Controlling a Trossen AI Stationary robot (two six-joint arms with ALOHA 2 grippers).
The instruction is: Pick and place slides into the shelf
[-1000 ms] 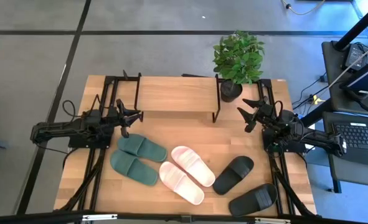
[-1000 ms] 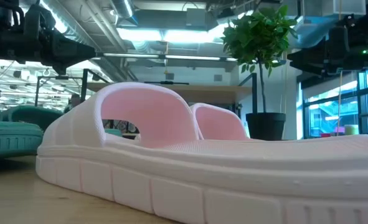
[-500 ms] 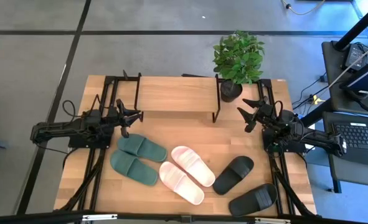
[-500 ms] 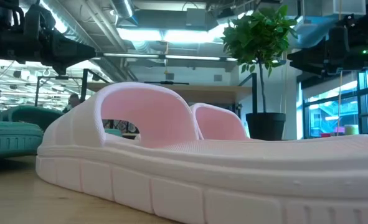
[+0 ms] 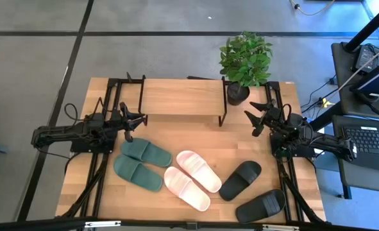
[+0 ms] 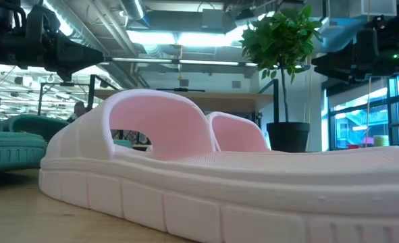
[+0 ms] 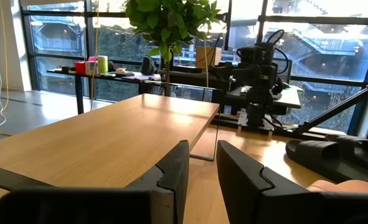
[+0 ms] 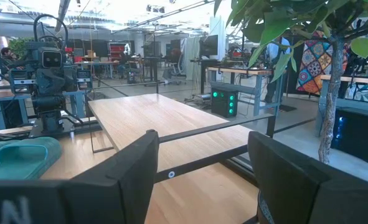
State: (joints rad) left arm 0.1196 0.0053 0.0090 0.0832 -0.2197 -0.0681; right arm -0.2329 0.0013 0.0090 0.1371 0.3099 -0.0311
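Note:
The shelf (image 5: 181, 97) stands at the table's far edge, and no slide lies on its wooden top. The dark green pair (image 5: 145, 152) (image 5: 138, 173), the light pink pair (image 5: 199, 171) (image 5: 186, 188) and the black pair (image 5: 240, 180) (image 5: 260, 206) lie soles down on the table's near half. My left gripper (image 5: 138, 125) hovers open near the shelf's left end, above the green pair's far side, its fingers a little apart (image 7: 202, 149). My right gripper (image 5: 252, 122) hovers open right of the shelf, fingers wide apart (image 8: 203, 140). The low view is filled by a pink slide (image 6: 219, 182).
A potted plant (image 5: 244, 61) stands at the shelf's right end on the table's far edge. Bare tabletop (image 5: 195, 135) lies between the shelf and the slides. A desk with a laptop (image 5: 369, 138) stands beyond the table's right edge.

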